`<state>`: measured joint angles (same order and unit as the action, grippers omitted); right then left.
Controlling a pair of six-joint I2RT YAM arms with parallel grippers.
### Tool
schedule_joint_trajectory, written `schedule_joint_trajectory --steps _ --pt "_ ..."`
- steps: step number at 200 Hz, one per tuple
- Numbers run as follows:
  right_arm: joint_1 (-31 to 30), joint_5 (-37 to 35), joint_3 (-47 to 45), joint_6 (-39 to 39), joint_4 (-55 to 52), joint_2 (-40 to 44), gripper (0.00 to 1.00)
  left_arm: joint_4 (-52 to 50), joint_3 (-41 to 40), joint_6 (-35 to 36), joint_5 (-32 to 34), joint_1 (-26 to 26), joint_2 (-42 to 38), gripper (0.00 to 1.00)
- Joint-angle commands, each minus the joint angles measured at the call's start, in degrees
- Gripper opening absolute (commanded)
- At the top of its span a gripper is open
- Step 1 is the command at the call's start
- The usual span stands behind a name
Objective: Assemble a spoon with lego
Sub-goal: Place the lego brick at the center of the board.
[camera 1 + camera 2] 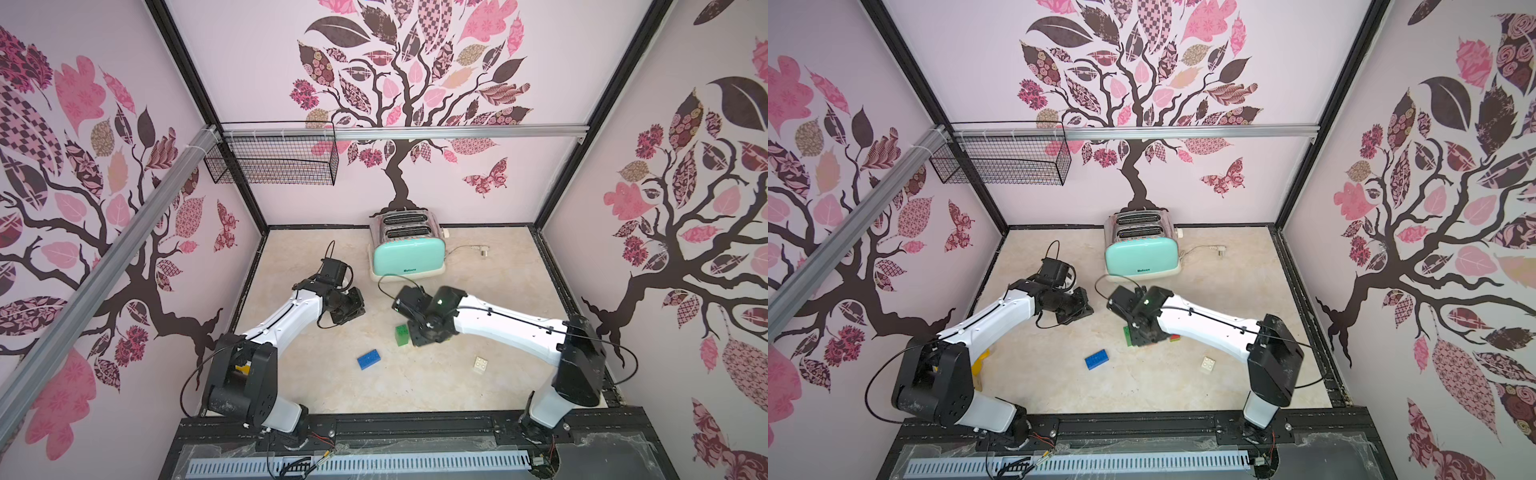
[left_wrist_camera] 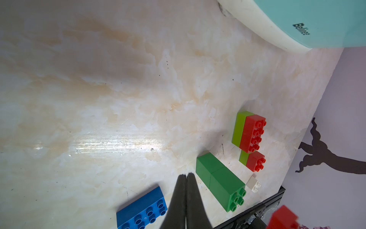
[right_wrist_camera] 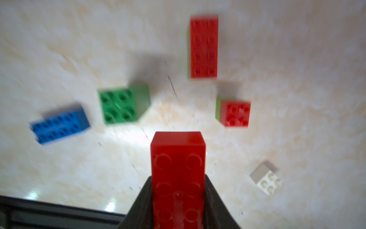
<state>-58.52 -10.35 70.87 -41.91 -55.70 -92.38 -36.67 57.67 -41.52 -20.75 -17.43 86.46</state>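
While the spoon is not built, the lego lies in separate pieces on the table:

Held brick: an oblong red brick (image 3: pixel 177 174), studs toward the right wrist camera, sits between the jaws of the right claw (image 3: pixel 177 190), lifted off the table.

Right claw: clamped on the two long sides of that red brick; in a top view the claw (image 1: pixel 424 330) hangs over the middle of the table.

Green stack: two dark green square bricks (image 2: pixel 220 181) joined end to end, lying beside the right claw (image 1: pixel 401 335).

Long red-lime pair: an oblong red brick on a lime one (image 2: pixel 249 132), past the green stack.

Short red-lime pair: a square red brick on a lime one (image 2: pixel 252 161), just beside the long pair, a small gap between them.

Blue brick: oblong (image 1: pixel 369 359), studs up, alone, nearer the robot's base than the green stack.

White brick: small and square (image 1: pixel 481 364), alone, well apart from the blue brick.

Left claw (image 1: pixel 347 309): jaws pressed together with nothing between them (image 2: pixel 186 175); it hovers above the table, away from the bricks.

Table: pale marbled surface (image 1: pixel 490 291).

Toaster: mint green (image 1: pixel 409 257), at the far edge of the table.
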Motion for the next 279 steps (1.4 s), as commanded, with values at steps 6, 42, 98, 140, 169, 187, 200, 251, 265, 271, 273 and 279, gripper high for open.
schedule_joint_trajectory --steps 6,42,98,140,169,187,200,251,265,271,273,279 --pt "-0.98 5.52 -9.54 -4.78 6.48 2.61 0.28 1.64 1.91 1.25 -1.13 0.02 3.26 0.00" --pt "-1.07 6.32 -8.88 -2.44 10.60 -4.82 0.30 1.20 5.47 1.30 -0.06 -0.06 7.11 0.00" --pt "-1.07 4.66 -11.26 -2.90 12.42 -6.67 0.68 3.50 2.61 2.06 -0.40 -0.06 9.33 0.00" --pt "-1.07 2.31 -10.09 -3.18 11.15 -5.65 0.56 3.49 2.52 2.25 -0.87 -0.13 9.15 0.00" --pt "-1.07 2.11 -9.72 -3.60 10.62 -6.89 0.43 3.44 2.43 2.23 -1.00 -0.14 9.06 0.00" --pt "-1.07 1.92 -10.04 -3.62 10.63 -7.20 0.40 3.41 2.44 2.29 -1.13 -0.14 9.00 0.00" --pt "-1.07 1.40 -9.90 -3.72 10.44 -6.82 0.37 3.44 2.40 2.28 -1.02 -0.15 8.94 0.00" --pt "-1.07 1.10 -10.50 -3.22 10.87 -4.01 0.45 3.44 2.44 2.30 -1.31 -0.15 9.10 0.00" --pt "-1.07 1.33 -10.66 -3.08 11.36 -4.91 0.44 3.35 2.42 2.31 -1.24 -0.15 9.09 0.00" --pt "-1.07 1.36 -10.52 -3.09 11.28 -5.48 0.45 3.35 2.37 2.29 -1.22 -0.15 9.12 0.00" --pt "-1.07 1.38 -10.56 -3.13 11.18 -5.63 0.46 3.35 2.38 2.31 -1.20 -0.15 9.09 0.00" --pt "-1.07 1.24 -10.42 -3.25 11.06 -6.02 0.46 3.22 2.40 2.35 -1.19 -0.15 9.12 0.00"
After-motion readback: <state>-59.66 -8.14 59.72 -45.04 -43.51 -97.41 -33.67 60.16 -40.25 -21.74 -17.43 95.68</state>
